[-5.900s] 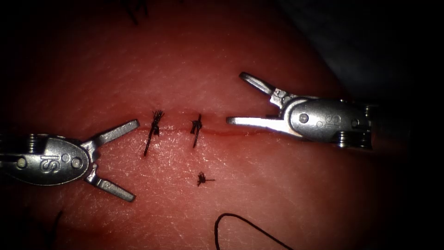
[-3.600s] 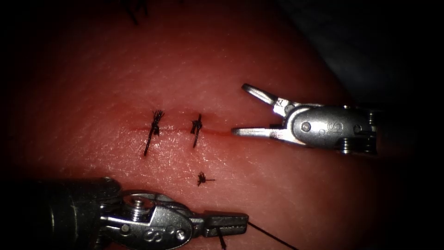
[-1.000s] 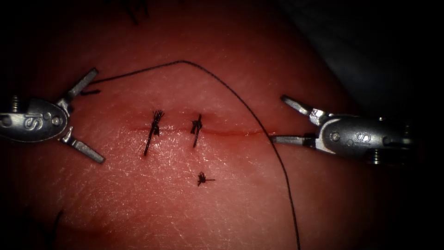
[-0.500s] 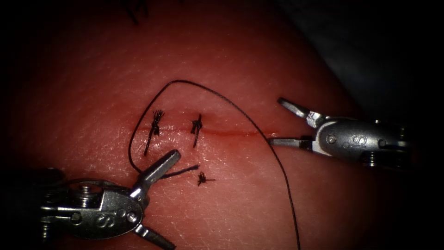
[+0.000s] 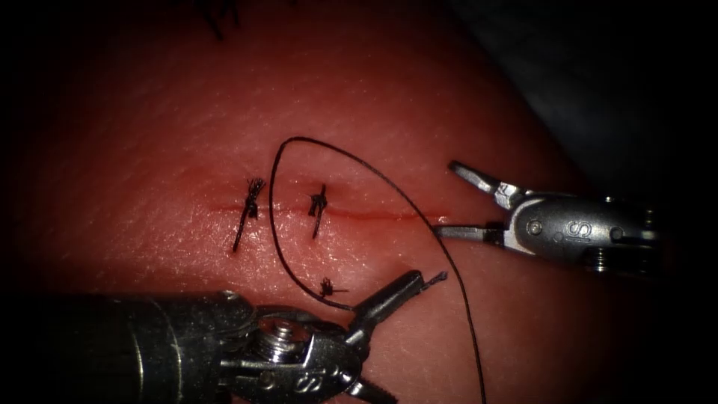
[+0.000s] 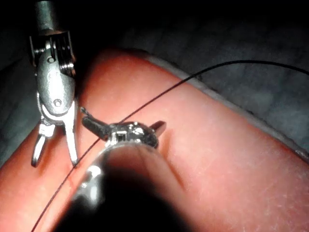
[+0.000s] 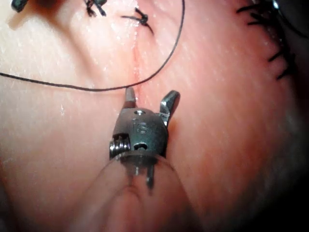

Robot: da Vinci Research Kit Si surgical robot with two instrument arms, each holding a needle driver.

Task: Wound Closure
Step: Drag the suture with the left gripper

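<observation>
The tissue [image 5: 187,112] has a level cut [image 5: 374,215] with two knotted stitches [image 5: 250,198] [image 5: 318,202] on its left part. My left tool [image 5: 404,338] comes in along the bottom with its jaws open. The black thread [image 5: 299,139] lies across its upper jaw, with the free end [image 5: 441,277] poking past the tip. From there the thread loops up around the right stitch, then runs down to the right. My right tool [image 5: 449,200] is open and holds nothing; its lower jaw rests by the cut's right end. In the right wrist view the thread [image 7: 159,72] curves just past my right tool [image 7: 149,99].
A loose knotted thread scrap [image 5: 327,288] lies on the tissue below the cut, next to the left tool's upper jaw. An older row of dark stitches [image 7: 270,29] runs along the tissue's far side. Dark cloth [image 6: 251,38] lies beyond the tissue's edge.
The left tool went from the middle of the left edge down to the bottom and then right, carrying the thread's end with it. The loop narrowed and shifted right. The right tool barely moved.
</observation>
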